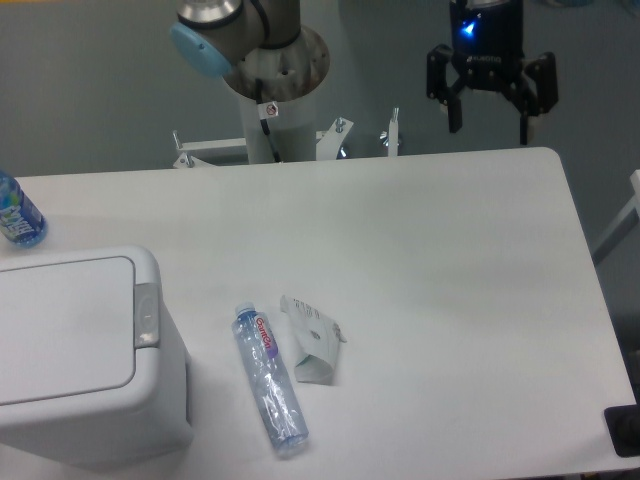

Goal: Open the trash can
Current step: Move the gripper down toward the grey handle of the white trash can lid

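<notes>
- Camera view: the tool (489,122) hangs above the desk's (450,260) far edge — fingers spread, holding nothing.
- Trash can (80,360) sits at the near-left corner, lid down.
- 1 bottle (269,379) lies beside it.

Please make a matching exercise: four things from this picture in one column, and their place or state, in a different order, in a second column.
1. trash can
2. clear water bottle
3. gripper
4. blue-label bottle

a. lying flat near the table's middle
b. at the left edge, partly cut off
c. front left corner, lid shut
d. beyond the far edge, fingers open

Pairs: 1-c, 2-a, 3-d, 4-b
</notes>
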Action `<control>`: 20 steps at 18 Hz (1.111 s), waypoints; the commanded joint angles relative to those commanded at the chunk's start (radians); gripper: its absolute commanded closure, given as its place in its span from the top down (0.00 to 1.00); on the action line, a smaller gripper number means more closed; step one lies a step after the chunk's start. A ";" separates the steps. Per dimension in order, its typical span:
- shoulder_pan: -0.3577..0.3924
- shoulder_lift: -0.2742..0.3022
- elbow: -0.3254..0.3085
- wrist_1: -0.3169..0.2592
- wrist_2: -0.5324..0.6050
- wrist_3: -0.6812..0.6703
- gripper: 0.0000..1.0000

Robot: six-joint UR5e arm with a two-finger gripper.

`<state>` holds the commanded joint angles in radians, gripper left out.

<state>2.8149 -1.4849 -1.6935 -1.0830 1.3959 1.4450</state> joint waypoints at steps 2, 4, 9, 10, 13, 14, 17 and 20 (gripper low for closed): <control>-0.034 -0.006 0.011 -0.002 0.000 -0.053 1.00; -0.092 -0.032 0.037 0.000 0.002 -0.205 1.00; -0.294 -0.161 0.173 -0.002 0.002 -0.735 1.00; -0.336 -0.190 0.196 -0.002 -0.002 -0.830 1.00; -0.443 -0.251 0.244 0.000 -0.012 -1.096 1.00; -0.469 -0.265 0.252 0.000 -0.031 -1.148 1.00; -0.508 -0.293 0.255 0.053 -0.164 -1.302 1.00; -0.549 -0.308 0.255 0.087 -0.196 -1.387 1.00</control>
<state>2.2659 -1.7932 -1.4389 -0.9956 1.1996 0.0584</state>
